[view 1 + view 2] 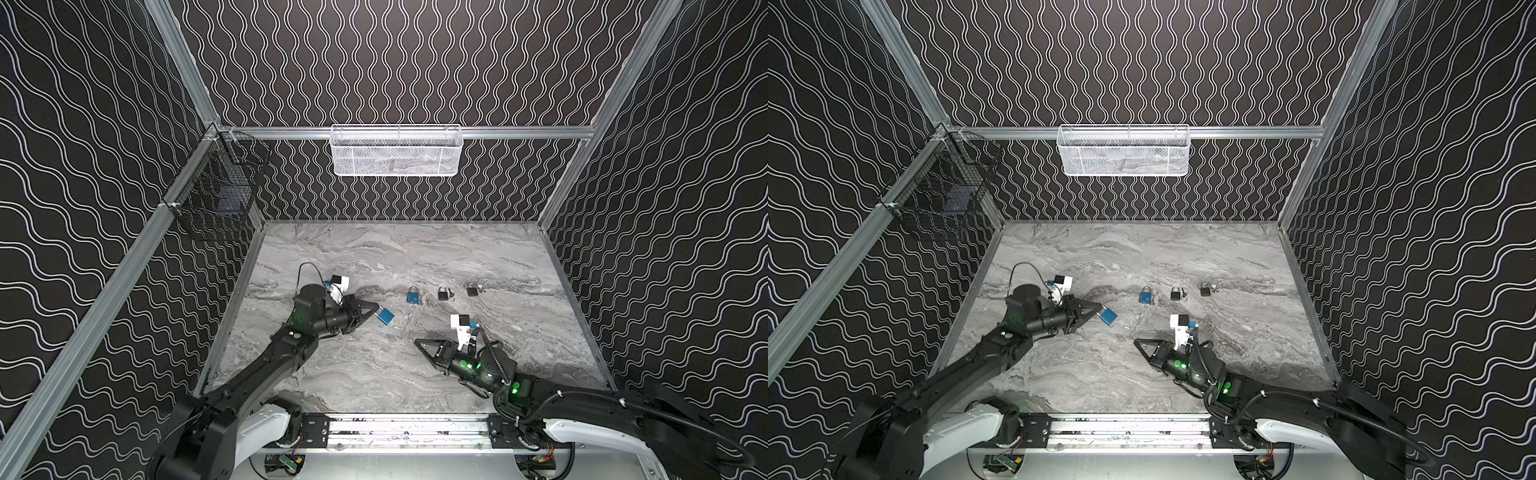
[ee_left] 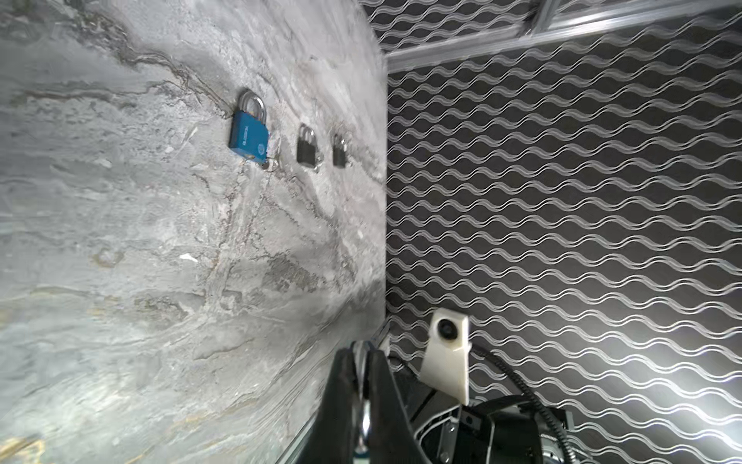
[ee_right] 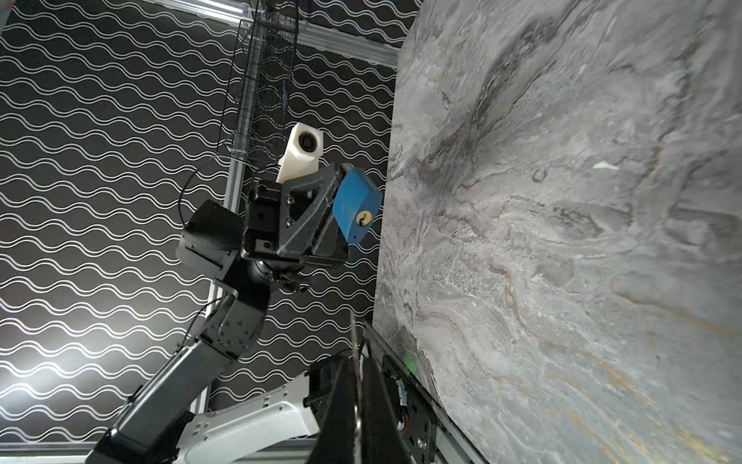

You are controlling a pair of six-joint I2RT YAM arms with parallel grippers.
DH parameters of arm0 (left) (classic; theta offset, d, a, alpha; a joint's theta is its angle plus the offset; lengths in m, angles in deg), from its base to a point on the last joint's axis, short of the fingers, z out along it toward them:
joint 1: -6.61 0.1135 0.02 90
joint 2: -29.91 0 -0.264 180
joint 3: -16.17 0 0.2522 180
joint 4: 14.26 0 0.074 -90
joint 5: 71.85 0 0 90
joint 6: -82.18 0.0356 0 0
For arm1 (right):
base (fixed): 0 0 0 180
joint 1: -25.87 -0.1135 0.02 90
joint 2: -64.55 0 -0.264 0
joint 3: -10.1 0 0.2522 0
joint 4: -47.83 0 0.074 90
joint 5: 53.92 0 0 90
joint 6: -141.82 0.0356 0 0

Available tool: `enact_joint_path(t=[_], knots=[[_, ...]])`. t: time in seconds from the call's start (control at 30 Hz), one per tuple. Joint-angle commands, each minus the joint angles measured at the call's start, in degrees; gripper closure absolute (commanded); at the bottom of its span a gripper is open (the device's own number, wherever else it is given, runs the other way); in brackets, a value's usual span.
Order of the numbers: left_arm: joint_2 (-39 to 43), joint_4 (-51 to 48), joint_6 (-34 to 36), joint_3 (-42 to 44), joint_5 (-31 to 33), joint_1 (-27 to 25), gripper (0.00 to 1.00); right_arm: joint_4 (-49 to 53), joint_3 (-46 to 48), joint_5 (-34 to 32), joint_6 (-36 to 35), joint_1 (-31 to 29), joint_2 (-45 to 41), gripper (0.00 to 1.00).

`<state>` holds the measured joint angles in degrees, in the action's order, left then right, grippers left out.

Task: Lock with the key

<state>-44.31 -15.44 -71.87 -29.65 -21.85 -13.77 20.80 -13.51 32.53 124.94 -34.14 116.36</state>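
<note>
Four padlocks are in sight, but only one is in play. The padlock (image 1: pixel 386 316) to be locked is held up off the table (image 1: pixel 374 374), left of its middle. The left claw (image 1: pixel 377 310) pinches it by the steel shackle. In the right wrist view its brass keyhole (image 3: pixel 363 219) faces the right claw (image 3: pixel 355 361), which is pressed together on a thin metal key (image 3: pixel 353 337) seen edge-on. Key and keyhole are well apart, so the step in hand looks like the retreat after the key was drawn out. Were the key to go in again, the right wrist should first roll until the flat of the key matches the slot. It should then travel straight along the line of the keyhole rather than sweeping in from the side. A grip on the shackle alone probably lets the body swing, so the push should be light and aimed back toward the left claw, which ought to hold steady. If the tip catches on the brass face, it is better to back off and realign than to press harder. Whether the shackle is seated in the body cannot be told. A spare blue padlock (image 1: pixel 412 296), a black padlock (image 1: pixel 443 294) and another black padlock (image 1: pixel 472 289) lie in a row farther back, clear of both arms.
</note>
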Motion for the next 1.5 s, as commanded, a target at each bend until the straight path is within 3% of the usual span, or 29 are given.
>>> enact_joint_path(t=[0.0,0.1,0.3,0.57,0.97,1.07,1.47], knots=[[-6.2,-14.9,14.6,-7.2,-4.7,1.2,1.0,14.5,0.5,-0.7,-2.4,2.3,-6.9,1.0],[-12.9,-28.0,24.8,-15.8,0.7,1.5,1.0,22.9,1.1,0.7,-3.8,6.4,-14.4,1.0],[-26.6,-38.7,36.8,-30.5,1.5,2.3,1.0,35.7,-1.3,5.8,-8.2,13.8,-19.8,1.0],[-42.2,-51.7,49.0,-49.1,0.0,2.6,1.0,33.0,-1.2,15.1,-11.0,20.3,-15.4,1.0],[-55.0,-57.2,56.7,-58.8,-1.0,6.7,1.0,30.3,-3.4,23.5,-14.2,26.6,-9.7,1.0],[-56.7,-59.0,58.4,-60.4,2.0,6.8,1.0,27.4,-3.5,24.7,-13.9,27.3,-6.6,1.0],[-60.7,-62.6,61.1,-65.6,3.2,7.8,1.0,19.2,-6.7,29.0,-13.9,27.7,5.7,1.0]])
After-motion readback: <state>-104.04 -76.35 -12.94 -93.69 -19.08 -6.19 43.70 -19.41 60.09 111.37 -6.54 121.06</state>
